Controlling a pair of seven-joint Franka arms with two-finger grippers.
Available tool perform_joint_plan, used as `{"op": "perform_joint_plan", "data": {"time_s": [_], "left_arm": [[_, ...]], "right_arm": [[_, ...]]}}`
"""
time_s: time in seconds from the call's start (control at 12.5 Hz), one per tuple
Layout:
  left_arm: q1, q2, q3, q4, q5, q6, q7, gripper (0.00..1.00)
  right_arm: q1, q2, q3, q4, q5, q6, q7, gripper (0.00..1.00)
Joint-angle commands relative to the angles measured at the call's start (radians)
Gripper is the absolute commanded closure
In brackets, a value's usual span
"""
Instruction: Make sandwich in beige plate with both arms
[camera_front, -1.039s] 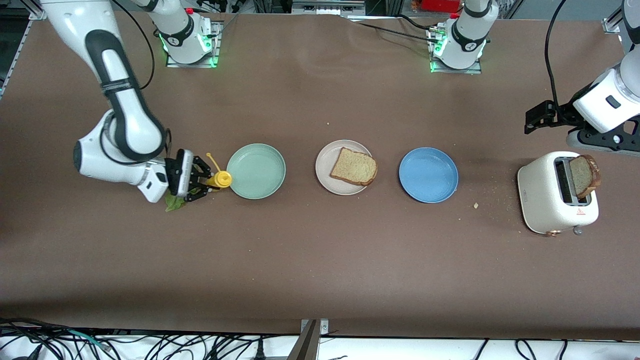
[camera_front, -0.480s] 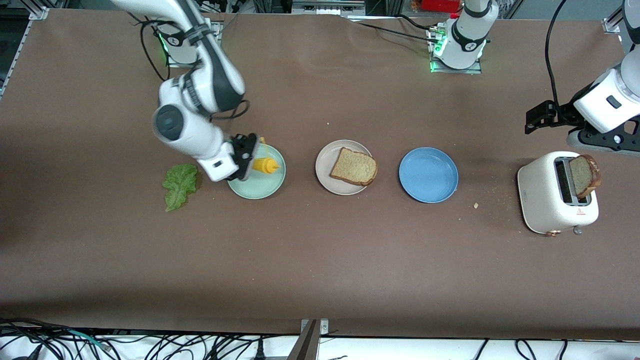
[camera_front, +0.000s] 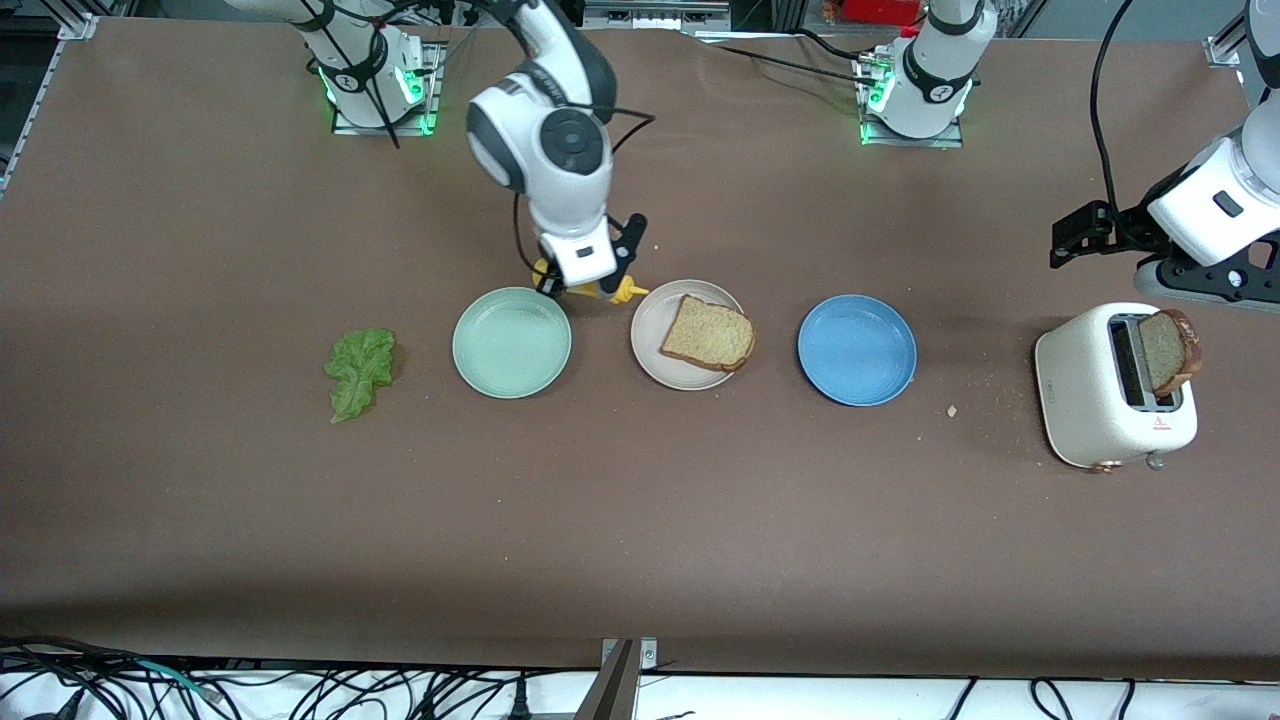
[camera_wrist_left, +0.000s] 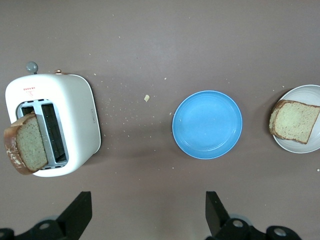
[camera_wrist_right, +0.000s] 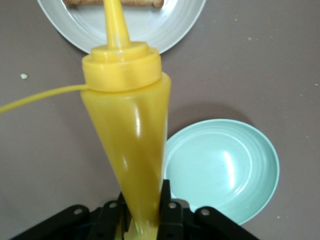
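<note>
while gripping a mustard bottle (camera_front: 600, 291), right tool (camera_front: 590, 287) hovers beside beige plate (camera_front: 652, 355).

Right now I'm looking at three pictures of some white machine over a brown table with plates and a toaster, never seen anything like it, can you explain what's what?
These are two robot arms bolted along one table edge. The wide picture looks down from across the table; the other two come from cameras on each arm's wrist.

On the table lie a lettuce leaf, a mint-green plate, a beige plate carrying one toast slice, a blue plate, and a white toaster with a second slice sticking out.

The right gripper is shut on a yellow squeeze bottle, over the table between the mint-green and beige plates. The left gripper waits open, above the toaster's end.
</note>
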Motion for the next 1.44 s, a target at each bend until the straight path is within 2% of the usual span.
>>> {"op": "perform_joint_plan", "data": {"time_s": [0.0,0.16,0.56,0.72,1.36], "left_arm": [[0.001,-0.005,0.0,0.01,0.001,-0.019,0.003,0.0],[0.001,-0.005,0.0,0.01,0.003,-0.019,0.003,0.0],[0.001,-0.005,0.0,0.01,0.003,-0.019,0.003,0.0],[0.001,-0.005,0.0,0.01,0.003,-0.019,0.003,0.0],[0.001,-0.005,0.0,0.01,0.001,-0.019,0.003,0.0]], "right_arm": [[0.123,0.189,-0.11,0.216,-0.03,-0.136,0.069,1.0],[0.143,0.275,-0.13,0.314,-0.041,-0.181,0.086,1.0],[0.186,0.367,-0.192,0.345,-0.056,-0.183,0.084,1.0],[0.186,0.387,-0.193,0.345,-0.086,-0.174,0.083,1.0],[0.195,0.394,-0.219,0.383,-0.078,-0.18,0.072,1.0]]}}
